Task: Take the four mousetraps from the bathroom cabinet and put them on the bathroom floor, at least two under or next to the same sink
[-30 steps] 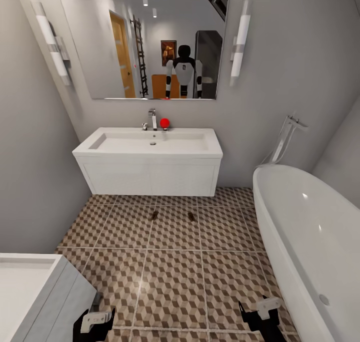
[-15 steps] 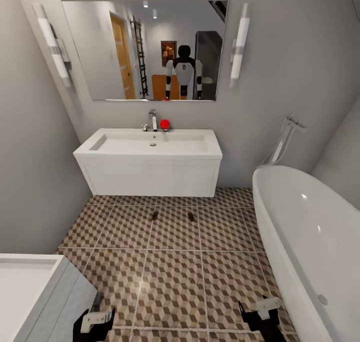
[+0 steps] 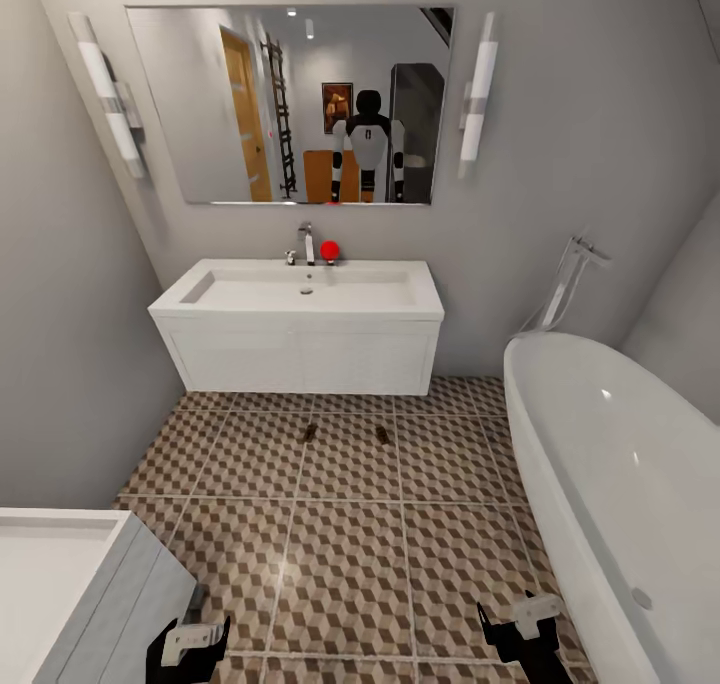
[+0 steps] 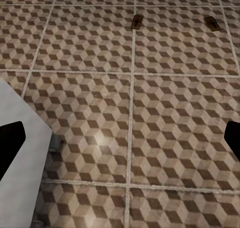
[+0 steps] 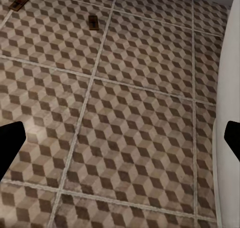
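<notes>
You face a tiled floor (image 3: 350, 564) running to the far wall, a tub (image 3: 610, 464) along its right edge. A white sink (image 3: 298, 309) hangs ahead. Two mousetraps (image 3: 309, 431) (image 3: 382, 433) lie just before it, satisfying the sink condition. Your left claw (image 3: 190, 649) and right claw (image 3: 520, 629) hang spread, empty.

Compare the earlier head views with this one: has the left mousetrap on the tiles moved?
No. The left mousetrap keeps its spot by the same grout line in the bathroom floor, in front of the sink; the slight shift of the whole picture is the camera's.
</notes>
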{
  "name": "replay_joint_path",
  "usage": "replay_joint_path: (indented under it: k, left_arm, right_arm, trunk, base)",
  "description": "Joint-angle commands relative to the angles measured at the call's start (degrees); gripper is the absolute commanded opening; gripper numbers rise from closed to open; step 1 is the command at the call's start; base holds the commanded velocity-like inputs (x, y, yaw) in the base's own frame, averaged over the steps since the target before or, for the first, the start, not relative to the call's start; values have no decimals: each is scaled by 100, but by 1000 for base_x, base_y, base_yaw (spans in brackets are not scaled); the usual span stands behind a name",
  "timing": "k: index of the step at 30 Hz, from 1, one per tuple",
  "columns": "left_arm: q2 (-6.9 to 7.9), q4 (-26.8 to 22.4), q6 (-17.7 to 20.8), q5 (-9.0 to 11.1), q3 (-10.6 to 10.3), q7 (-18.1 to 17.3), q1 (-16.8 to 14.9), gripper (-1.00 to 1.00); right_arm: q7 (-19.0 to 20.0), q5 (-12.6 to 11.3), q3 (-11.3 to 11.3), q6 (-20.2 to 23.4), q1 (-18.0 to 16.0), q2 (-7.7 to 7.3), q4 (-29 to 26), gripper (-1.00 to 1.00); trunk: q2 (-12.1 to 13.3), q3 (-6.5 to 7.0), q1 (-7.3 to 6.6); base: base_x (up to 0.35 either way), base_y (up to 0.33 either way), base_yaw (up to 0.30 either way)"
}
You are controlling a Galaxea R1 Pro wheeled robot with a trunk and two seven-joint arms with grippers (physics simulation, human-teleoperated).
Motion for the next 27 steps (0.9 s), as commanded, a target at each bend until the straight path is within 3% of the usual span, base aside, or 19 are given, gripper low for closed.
replay_joint_path:
  k: [1, 11, 27]
  left_arm:
    - [-1, 6, -15, 10, 38, -40, -4, 100]
    - [-3, 6, -15, 10, 38, -40, -4, 100]
    - [-4, 35, -15, 10, 35, -43, -4, 100]
  right_arm:
    - [9, 54, -43, -21, -4, 3, 4, 100]
    - [9, 54, -38, -21, -4, 3, 4, 100]
    - [9, 54, -36, -12, -5, 3, 4, 100]
  trunk:
    - [36, 12, -21]
    - [437, 244, -241]
    - [437, 262, -241]
  base:
    - [0, 0, 0]
    - [0, 0, 0]
    - [0, 0, 0]
